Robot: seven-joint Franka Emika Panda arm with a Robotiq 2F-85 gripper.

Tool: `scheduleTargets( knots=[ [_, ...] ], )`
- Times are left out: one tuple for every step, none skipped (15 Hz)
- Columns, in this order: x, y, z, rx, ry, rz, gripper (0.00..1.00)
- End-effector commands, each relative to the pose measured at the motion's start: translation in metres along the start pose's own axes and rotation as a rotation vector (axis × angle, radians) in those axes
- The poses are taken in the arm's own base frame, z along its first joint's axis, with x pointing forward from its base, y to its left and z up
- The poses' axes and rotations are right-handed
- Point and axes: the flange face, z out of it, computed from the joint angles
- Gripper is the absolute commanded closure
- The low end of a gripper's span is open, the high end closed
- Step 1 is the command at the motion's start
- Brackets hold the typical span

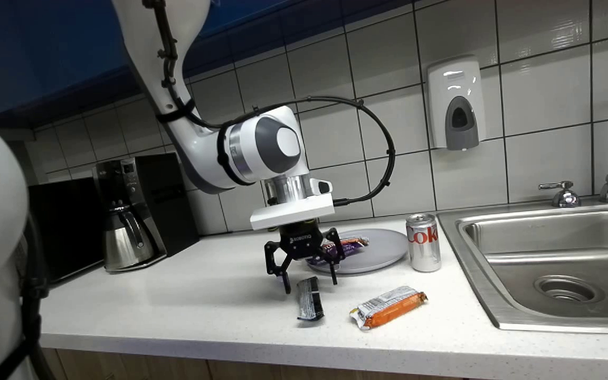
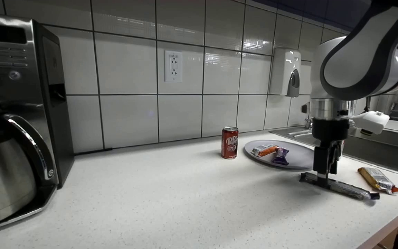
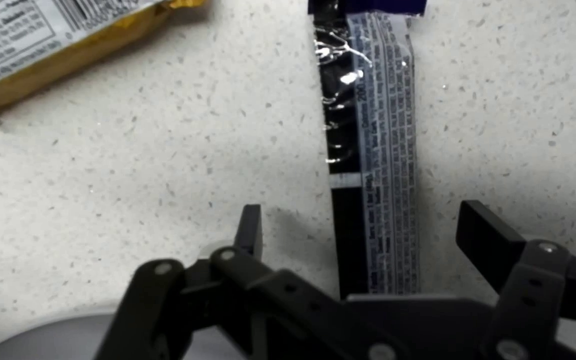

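Note:
My gripper (image 1: 311, 286) points down over the counter, its fingers apart, with nothing held. A dark wrapped bar (image 1: 310, 303) lies flat under it; in the wrist view the bar (image 3: 385, 125) runs between the two fingertips (image 3: 359, 215) with a gap on each side. In an exterior view the near finger (image 2: 322, 180) overlaps the bar (image 2: 349, 190). An orange and silver wrapped bar (image 1: 395, 310) lies beside it; it also shows in the wrist view (image 3: 58, 47). A grey plate (image 1: 391, 245) behind the gripper bears a purple wrapper (image 2: 281, 156) and an orange wrapper (image 2: 266, 150).
A silver Diet Coke can (image 1: 424, 248) stands between plate and sink (image 1: 475, 287). A red Dr Pepper can (image 2: 229, 143) stands beside the plate near the tiled wall. A coffee maker (image 1: 159, 203) stands at the counter's other end. A soap dispenser (image 1: 457, 79) hangs on the wall.

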Motion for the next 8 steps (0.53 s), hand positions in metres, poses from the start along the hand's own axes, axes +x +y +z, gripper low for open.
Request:
scheduleTargets(
  knots=[
    [-0.0018, 0.0047, 0.0005, 0.002, 0.016, -0.016, 0.28],
    [-0.0018, 0.0047, 0.0005, 0.002, 0.016, -0.016, 0.34],
    [-0.0017, 0.0047, 0.0004, 0.002, 0.016, -0.017, 0.44],
    [-0.0015, 0.0046, 0.0001, 0.002, 0.017, -0.018, 0.51],
    [-0.0013, 0.0047, -0.0003, 0.001, 0.018, -0.018, 0.60],
    [-0.0013, 0.0047, -0.0005, 0.001, 0.019, -0.018, 0.66],
    [-0.0014, 0.0049, -0.0004, 0.000, 0.019, -0.018, 0.75],
    [-0.0016, 0.0051, -0.0004, 0.001, 0.020, -0.018, 0.82]
  ],
)
